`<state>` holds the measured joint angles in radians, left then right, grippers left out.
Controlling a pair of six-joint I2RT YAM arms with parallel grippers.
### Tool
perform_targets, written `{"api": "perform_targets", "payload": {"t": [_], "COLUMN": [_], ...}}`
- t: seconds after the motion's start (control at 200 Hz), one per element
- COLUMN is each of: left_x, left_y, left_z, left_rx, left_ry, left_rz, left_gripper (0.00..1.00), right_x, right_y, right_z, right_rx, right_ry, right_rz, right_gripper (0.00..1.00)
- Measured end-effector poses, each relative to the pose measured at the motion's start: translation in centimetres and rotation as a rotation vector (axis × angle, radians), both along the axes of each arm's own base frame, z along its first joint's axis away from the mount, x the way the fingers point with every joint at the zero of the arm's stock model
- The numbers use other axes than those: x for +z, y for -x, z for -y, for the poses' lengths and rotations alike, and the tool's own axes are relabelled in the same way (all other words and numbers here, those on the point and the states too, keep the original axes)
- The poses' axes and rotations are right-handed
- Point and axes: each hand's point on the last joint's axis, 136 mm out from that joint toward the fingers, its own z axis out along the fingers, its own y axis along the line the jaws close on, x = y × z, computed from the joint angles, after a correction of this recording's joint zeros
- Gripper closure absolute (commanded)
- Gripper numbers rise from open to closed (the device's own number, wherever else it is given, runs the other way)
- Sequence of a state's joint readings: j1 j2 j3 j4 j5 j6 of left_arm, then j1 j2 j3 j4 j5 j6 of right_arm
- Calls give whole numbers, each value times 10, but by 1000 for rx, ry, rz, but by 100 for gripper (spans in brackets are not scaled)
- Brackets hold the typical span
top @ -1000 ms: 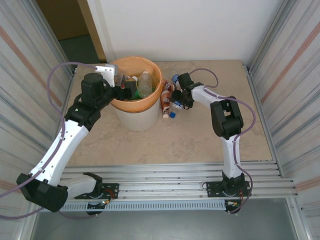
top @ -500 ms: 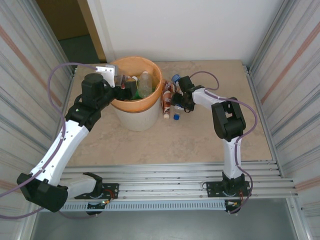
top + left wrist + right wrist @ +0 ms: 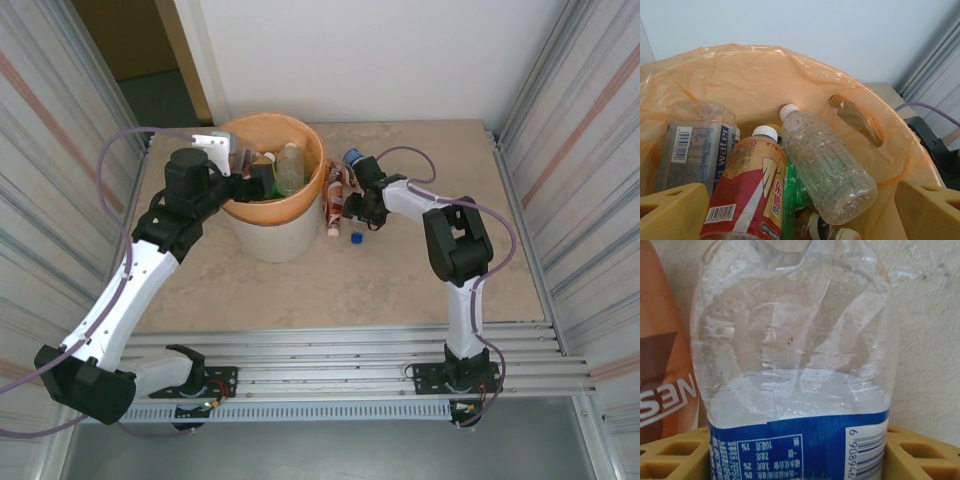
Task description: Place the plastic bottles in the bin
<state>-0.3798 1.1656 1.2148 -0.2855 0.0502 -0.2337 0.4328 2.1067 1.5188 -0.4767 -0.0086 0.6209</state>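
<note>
Just right of the bin [image 3: 268, 238], your right gripper [image 3: 352, 207] is clamped low on the blue-labelled bottle [image 3: 795, 340], likely to lift it clear of the red-labelled bottle [image 3: 660, 365] alongside. Farther back, over the bin's left rim, your left gripper [image 3: 241, 174] hangs wide open and empty above the dropped bottles [image 3: 827, 170].

The right gripper [image 3: 349, 208] is sliding toward six o'clock, and its jaws are closing onto the clear bottle [image 3: 795, 365] beside it. That bottle's blue cap [image 3: 356, 239] is swinging out across the table [image 3: 400, 275] toward five o'clock, away from the red-labelled bottle [image 3: 333, 205].
</note>
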Motion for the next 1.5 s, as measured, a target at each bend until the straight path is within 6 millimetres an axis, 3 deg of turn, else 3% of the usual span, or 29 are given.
{"api": "perform_targets", "payload": {"t": [0.14,0.301,0.726,0.942,1.157,1.287,1.498], "left_x": [0,0,3,16,41,51,57], "left_y": [0,0,5,19,34,41,50], "left_z": [0,0,11,41,70,90,120], "left_rx": [0,-1,-59,-176,-317,-401,-530], "left_ry": [0,1,38,82,165,202,249], "left_rz": [0,0,-6,17,67,75,68], "left_gripper": [5,8,9,9,9,9,10], "right_x": [3,24,154,226,283,306,321], "right_y": [10,21,47,73,103,121,135], "right_z": [5,12,14,-6,-36,-55,-75], "right_rx": [-1,-4,62,178,322,409,504], "right_ry": [12,7,-61,-127,-177,-198,-193], "right_rz": [-8,22,389,611,796,882,963], "right_gripper": [66,69,70,70,69,69,68]}}
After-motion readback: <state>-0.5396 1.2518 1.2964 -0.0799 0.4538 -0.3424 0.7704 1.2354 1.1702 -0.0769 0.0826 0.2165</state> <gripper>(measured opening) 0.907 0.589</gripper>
